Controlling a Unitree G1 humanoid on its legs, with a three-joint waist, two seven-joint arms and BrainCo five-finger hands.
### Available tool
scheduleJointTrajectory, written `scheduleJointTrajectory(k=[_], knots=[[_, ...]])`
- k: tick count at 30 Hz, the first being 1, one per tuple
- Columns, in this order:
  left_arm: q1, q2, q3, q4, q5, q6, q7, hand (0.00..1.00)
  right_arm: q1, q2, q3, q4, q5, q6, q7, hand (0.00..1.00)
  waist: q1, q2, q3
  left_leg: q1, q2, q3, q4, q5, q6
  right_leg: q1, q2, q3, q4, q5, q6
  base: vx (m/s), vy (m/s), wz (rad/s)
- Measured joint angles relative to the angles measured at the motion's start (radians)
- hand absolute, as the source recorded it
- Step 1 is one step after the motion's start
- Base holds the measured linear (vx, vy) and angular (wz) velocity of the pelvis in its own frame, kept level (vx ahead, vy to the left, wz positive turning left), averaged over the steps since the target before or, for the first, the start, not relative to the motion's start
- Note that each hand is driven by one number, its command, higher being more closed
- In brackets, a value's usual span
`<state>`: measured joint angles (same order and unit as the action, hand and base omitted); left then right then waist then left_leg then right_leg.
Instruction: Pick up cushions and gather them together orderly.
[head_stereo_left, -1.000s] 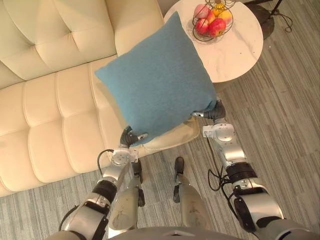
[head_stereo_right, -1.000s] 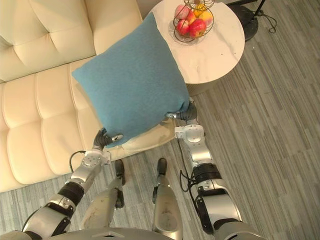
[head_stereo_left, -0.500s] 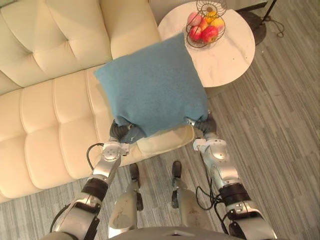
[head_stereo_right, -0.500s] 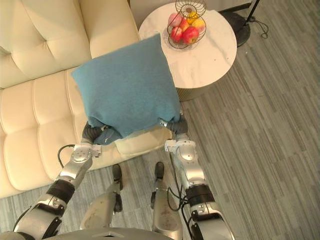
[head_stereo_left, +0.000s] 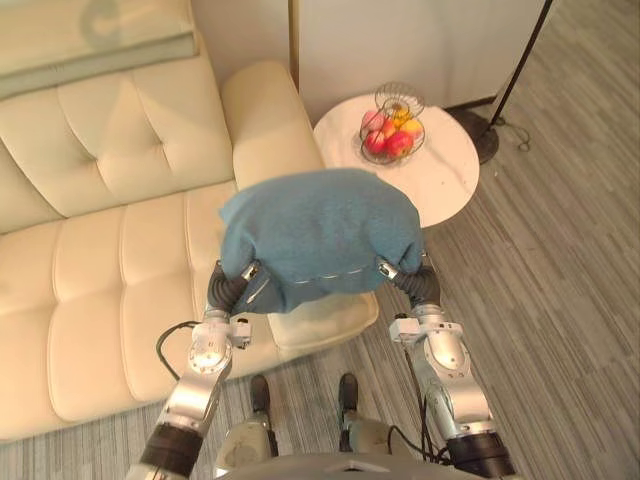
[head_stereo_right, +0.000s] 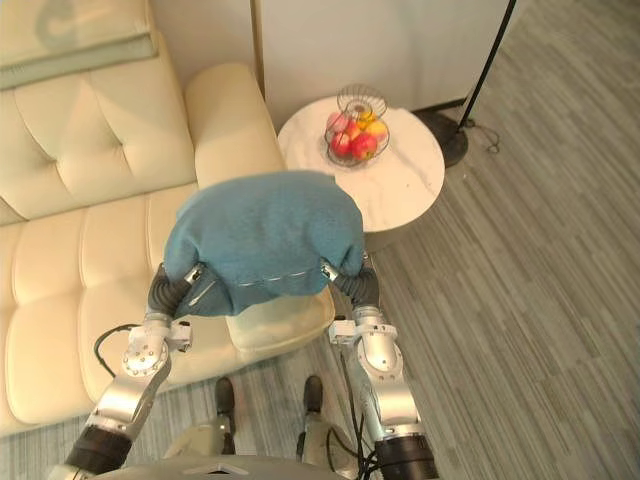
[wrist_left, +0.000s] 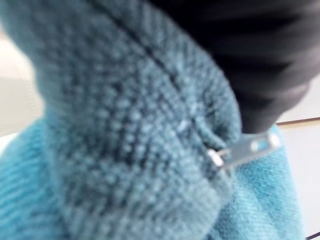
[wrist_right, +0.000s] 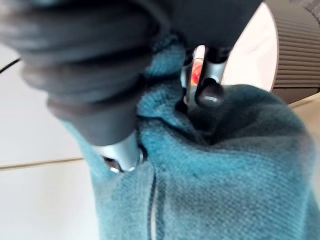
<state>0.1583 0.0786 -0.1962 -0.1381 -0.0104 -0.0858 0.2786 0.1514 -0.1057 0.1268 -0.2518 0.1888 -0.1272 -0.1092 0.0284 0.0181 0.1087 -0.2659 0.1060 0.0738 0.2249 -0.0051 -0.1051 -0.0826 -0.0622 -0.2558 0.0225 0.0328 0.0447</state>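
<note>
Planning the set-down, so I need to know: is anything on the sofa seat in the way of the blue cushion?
Nothing visible. Both the left hand and right hand grip the blue cushion above the sofa seat, whose cream surface lies bare beside it. The fruit basket stands off on the round table.

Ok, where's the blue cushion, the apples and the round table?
blue cushion (head_stereo_left: 320, 230), left eye view, middle of its knitted face.
apples (head_stereo_left: 398, 143), left eye view, on one red apple.
round table (head_stereo_left: 445, 178), left eye view, bare part of its white top.
</note>
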Motion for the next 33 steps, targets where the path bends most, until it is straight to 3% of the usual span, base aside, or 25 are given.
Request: scheduleJointTrajectory(k=[2, 3, 4, 5, 7, 8, 9, 10, 11, 12, 14, 15, 16, 17, 18, 19, 20, 21, 22, 26, 28, 30, 32, 33], knots=[[0.017, -0.010, -0.001, -0.052, -0.034, -0.019, 0.001, 1.00, -0.002, -0.003, 0.000, -0.051, 0.000, -0.007, 0.000, 1.00, 0.013, 0.004, -0.007, -0.030, 0.035, 0.058, 0.027, -0.070, 0.040, 0.011, -0.010, -0.069, 0.010, -0.007, -0.001, -0.11, 0.097, 0.93], [0.017, -0.011, 0.000, -0.053, -0.057, -0.037, 0.001, 1.00, -0.017, -0.004, 0.003, -0.049, 0.000, -0.021, -0.001, 1.00, 0.022, -0.010, -0.017, -0.040, 0.050, 0.133, 0.066, -0.100, 0.073, 0.012, -0.045, -0.106, 0.014, -0.006, 0.000, -0.05, 0.120, 0.78], [0.018, -0.011, 0.000, -0.053, -0.063, -0.040, 0.001, 1.00, -0.025, -0.005, 0.003, -0.046, 0.000, -0.022, -0.001, 1.00, 0.024, -0.011, -0.017, -0.045, 0.056, 0.144, 0.080, -0.106, 0.086, 0.011, -0.055, -0.112, 0.018, -0.006, 0.001, -0.04, 0.174, 0.71], [0.018, -0.011, 0.002, -0.049, -0.080, -0.045, 0.002, 1.00, -0.055, -0.008, 0.005, -0.036, -0.001, -0.022, -0.003, 1.00, 0.027, -0.015, -0.016, -0.053, 0.074, 0.173, 0.129, -0.121, 0.109, 0.011, -0.097, -0.128, 0.028, 0.001, 0.012, -0.06, 0.297, 0.52], [0.017, -0.022, 0.006, -0.047, -0.100, -0.053, 0.004, 1.00, -0.111, -0.030, 0.007, 0.000, -0.004, -0.033, -0.004, 1.00, 0.019, -0.017, -0.017, -0.044, 0.132, 0.211, 0.177, -0.127, 0.100, 0.011, -0.182, -0.147, 0.026, 0.033, 0.064, -0.08, 0.521, 0.67], [0.016, -0.039, 0.003, -0.045, -0.107, -0.057, 0.006, 1.00, -0.124, -0.053, 0.007, 0.005, -0.015, -0.034, -0.011, 1.00, 0.006, 0.021, -0.042, -0.041, 0.186, 0.230, 0.161, -0.116, 0.084, 0.010, -0.207, -0.173, 0.016, 0.058, 0.108, -0.05, 0.370, 0.65], [0.015, -0.046, 0.000, -0.042, -0.107, -0.058, 0.007, 1.00, -0.125, -0.062, 0.006, 0.009, -0.022, -0.038, -0.012, 1.00, -0.002, 0.039, -0.054, -0.041, 0.205, 0.246, 0.146, -0.078, 0.022, 0.012, -0.214, -0.186, 0.012, 0.065, 0.126, 0.00, 0.542, 0.89], [-0.013, -0.042, -0.002, -0.010, -0.110, -0.064, 0.007, 1.00, -0.127, -0.049, 0.001, 0.053, -0.031, -0.052, -0.016, 1.00, -0.014, 0.018, -0.065, -0.052, 0.141, 0.250, 0.142, -0.068, 0.001, 0.016, -0.269, -0.195, 0.000, 0.089, 0.124, 0.02, 0.447, 0.67], [-0.019, -0.027, -0.001, 0.005, -0.116, -0.064, 0.009, 1.00, -0.130, -0.034, 0.001, 0.079, -0.040, -0.050, -0.017, 1.00, -0.015, -0.001, -0.068, -0.054, 0.113, 0.251, 0.134, -0.065, 0.014, 0.018, -0.283, -0.190, -0.005, 0.098, 0.114, 0.09, 0.591, 0.81], [-0.022, 0.008, 0.000, 0.033, -0.123, -0.064, 0.019, 1.00, -0.131, 0.007, 0.000, 0.136, -0.054, -0.035, -0.018, 1.00, -0.010, -0.037, -0.080, -0.078, 0.076, 0.235, 0.164, -0.083, 0.048, 0.034, -0.284, -0.200, -0.003, 0.101, 0.114, 0.07, 0.244, 0.43], [-0.022, 0.015, 0.000, 0.044, -0.124, -0.064, 0.021, 1.00, -0.129, 0.021, 0.000, 0.168, -0.073, -0.020, -0.018, 1.00, 0.003, -0.052, -0.076, -0.095, 0.060, 0.231, 0.217, -0.125, 0.074, 0.023, -0.314, -0.190, 0.046, 0.122, 0.120, 0.04, 0.279, 0.24], [-0.022, 0.016, -0.001, 0.059, -0.124, -0.065, 0.021, 1.00, -0.125, 0.028, 0.001, 0.195, -0.079, -0.013, -0.018, 1.00, 0.010, -0.054, -0.074, -0.099, 0.040, 0.236, 0.247, -0.155, 0.100, -0.025, -0.359, -0.159, 0.158, 0.127, 0.114, -0.01, 0.460, 0.06], [-0.022, 0.019, -0.001, 0.074, -0.123, -0.064, 0.020, 1.00, -0.124, 0.029, 0.001, 0.212, -0.080, -0.002, -0.018, 1.00, 0.013, -0.054, -0.073, -0.087, 0.022, 0.251, 0.249, -0.170, 0.117, -0.078, -0.395, -0.119, 0.250, 0.152, 0.075, -0.02, 0.414, -0.06], [-0.020, 0.020, -0.001, 0.081, -0.123, -0.064, 0.020, 1.00, -0.125, 0.030, 0.004, 0.227, -0.080, 0.000, -0.018, 1.00, 0.016, -0.051, -0.068, -0.072, 0.013, 0.260, 0.241, -0.177, 0.128, -0.118, -0.409, -0.090, 0.309, 0.173, 0.009, -0.01, 0.316, -0.20], [-0.017, 0.023, 0.000, 0.082, -0.123, -0.063, 0.020, 1.00, -0.124, 0.035, 0.007, 0.239, -0.079, 0.002, -0.018, 1.00, 0.013, -0.047, -0.058, -0.055, 0.008, 0.263, 0.230, -0.190, 0.138, -0.161, -0.403, -0.037, 0.394, 0.141, -0.027, -0.01, 0.286, -0.14], [-0.012, 0.026, -0.001, 0.083, -0.123, -0.063, 0.019, 1.00, -0.114, 0.046, 0.008, 0.242, -0.079, 0.004, -0.018, 1.00, -0.003, -0.051, -0.029, -0.005, -0.012, 0.265, 0.185, -0.185, 0.145, -0.210, -0.341, 0.043, 0.541, -0.005, 0.013, -0.02, 0.282, -0.03], [-0.010, 0.026, -0.001, 0.083, -0.123, -0.062, 0.015, 1.00, -0.109, 0.054, 0.007, 0.241, -0.079, 0.004, -0.017, 1.00, -0.008, -0.053, -0.022, 0.013, -0.024, 0.264, 0.158, -0.180, 0.148, -0.221, -0.304, 0.059, 0.571, -0.057, 0.018, -0.01, 0.268, 0.13], [-0.005, 0.027, -0.002, 0.083, -0.123, -0.061, 0.003, 1.00, -0.101, 0.054, 0.007, 0.238, -0.078, 0.004, -0.015, 1.00, -0.022, -0.055, -0.021, 0.035, -0.047, 0.264, 0.108, -0.166, 0.152, -0.240, -0.226, 0.070, 0.578, -0.135, 0.028, 0.02, 0.176, 0.21], [-0.003, 0.032, -0.004, 0.083, -0.122, -0.061, -0.006, 1.00, -0.099, 0.052, 0.006, 0.232, -0.076, 0.004, -0.014, 1.00, -0.037, -0.063, -0.023, 0.049, -0.068, 0.265, 0.066, -0.156, 0.152, -0.252, -0.167, 0.070, 0.551, -0.172, 0.038, 0.03, 0.104, 0.22], [-0.003, 0.042, -0.016, 0.082, -0.120, -0.047, -0.035, 1.00, -0.092, 0.035, -0.013, 0.226, -0.067, 0.002, -0.005, 1.00, -0.047, -0.050, -0.010, 0.089, -0.111, 0.264, -0.031, -0.142, 0.155, -0.300, -0.046, 0.024, 0.399, -0.176, 0.014, 0.10, 0.084, 0.06], [-0.003, 0.046, -0.023, 0.082, -0.118, -0.045, -0.043, 1.00, -0.074, 0.035, -0.015, 0.219, -0.058, 0.002, -0.004, 1.00, -0.054, -0.051, -0.010, 0.111, -0.130, 0.253, -0.061, -0.133, 0.150, -0.297, -0.033, 0.029, 0.336, -0.151, 0.004, 0.21, 0.039, 0.30], [0.010, 0.046, -0.038, 0.065, -0.111, -0.045, -0.054, 1.00, 0.013, 0.034, -0.020, 0.129, -0.025, 0.003, 0.000, 1.00, -0.068, -0.052, -0.011, 0.149, -0.165, 0.219, -0.067, -0.138, 0.156, -0.278, -0.038, 0.062, 0.297, -0.121, -0.028, 0.34, -0.028, 0.69], [0.046, 0.035, -0.045, 0.025, -0.109, -0.045, -0.074, 1.00, 0.086, 0.035, -0.022, 0.053, 0.013, 0.002, 0.012, 1.00, -0.083, -0.036, -0.018, 0.157, -0.156, 0.174, -0.012, -0.188, 0.146, -0.233, -0.035, 0.039, 0.305, -0.091, -0.041, 0.49, -0.104, 0.62], [0.055, 0.027, -0.046, 0.012, -0.109, -0.045, -0.076, 1.00, 0.103, 0.034, -0.023, 0.025, 0.024, 0.003, 0.014, 1.00, -0.082, -0.024, -0.020, 0.153, -0.131, 0.173, 0.033, -0.205, 0.122, -0.210, -0.026, 0.011, 0.306, -0.097, -0.043, 0.52, -0.122, 0.52]])
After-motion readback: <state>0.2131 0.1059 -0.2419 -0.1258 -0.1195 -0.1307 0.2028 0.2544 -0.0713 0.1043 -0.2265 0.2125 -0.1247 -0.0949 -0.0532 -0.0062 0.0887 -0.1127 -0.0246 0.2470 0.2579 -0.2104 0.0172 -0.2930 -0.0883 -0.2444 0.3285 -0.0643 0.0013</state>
